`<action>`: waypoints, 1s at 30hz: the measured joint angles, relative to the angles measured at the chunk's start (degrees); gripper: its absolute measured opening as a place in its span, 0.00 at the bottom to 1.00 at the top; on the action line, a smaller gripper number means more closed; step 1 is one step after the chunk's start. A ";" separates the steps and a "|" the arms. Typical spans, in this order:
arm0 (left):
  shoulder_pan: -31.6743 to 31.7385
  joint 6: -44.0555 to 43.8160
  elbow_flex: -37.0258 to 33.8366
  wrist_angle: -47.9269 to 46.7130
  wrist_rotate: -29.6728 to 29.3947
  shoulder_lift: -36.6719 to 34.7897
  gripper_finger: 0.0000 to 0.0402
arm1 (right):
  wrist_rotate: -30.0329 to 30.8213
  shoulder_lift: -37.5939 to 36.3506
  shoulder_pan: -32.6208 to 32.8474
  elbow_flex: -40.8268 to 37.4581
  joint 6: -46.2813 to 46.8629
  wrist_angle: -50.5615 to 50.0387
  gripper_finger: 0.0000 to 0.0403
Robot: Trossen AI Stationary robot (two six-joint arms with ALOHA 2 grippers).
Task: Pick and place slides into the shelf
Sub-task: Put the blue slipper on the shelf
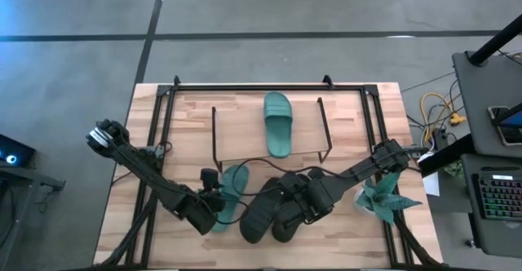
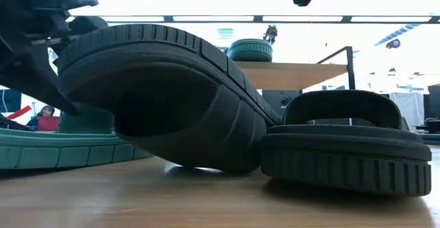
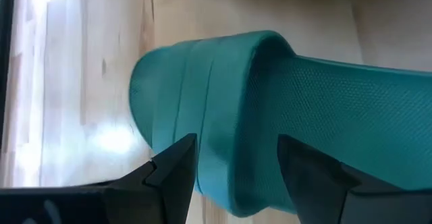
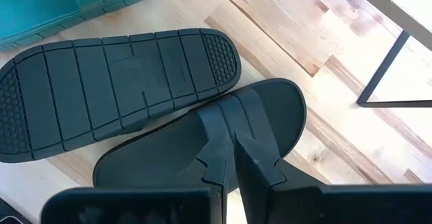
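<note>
One teal-green rubber slide sandal already lying on the light wooden top board of the small black-framed shelf, toe toward the far edge of the desk. Second teal-green rubber slide on the desk just in front of the shelf, near the front edge, long axis running from front-left toward the shelf. Left gripper nearest it, fingers spread to either side of the wide ribbed strap, not clenched yet. Next move hinging on closing across that strap.

To the right, two black rubber slides touching: one flipped, grooved sole up and leaning on its neighbour, the other upright. Right gripper well above the upright one, fingers nearly together, holding nothing.
</note>
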 joint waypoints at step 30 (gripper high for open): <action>6.05 3.58 -3.70 8.47 -3.19 1.24 0.37 | 0.29 0.00 0.00 0.00 1.09 -0.15 0.04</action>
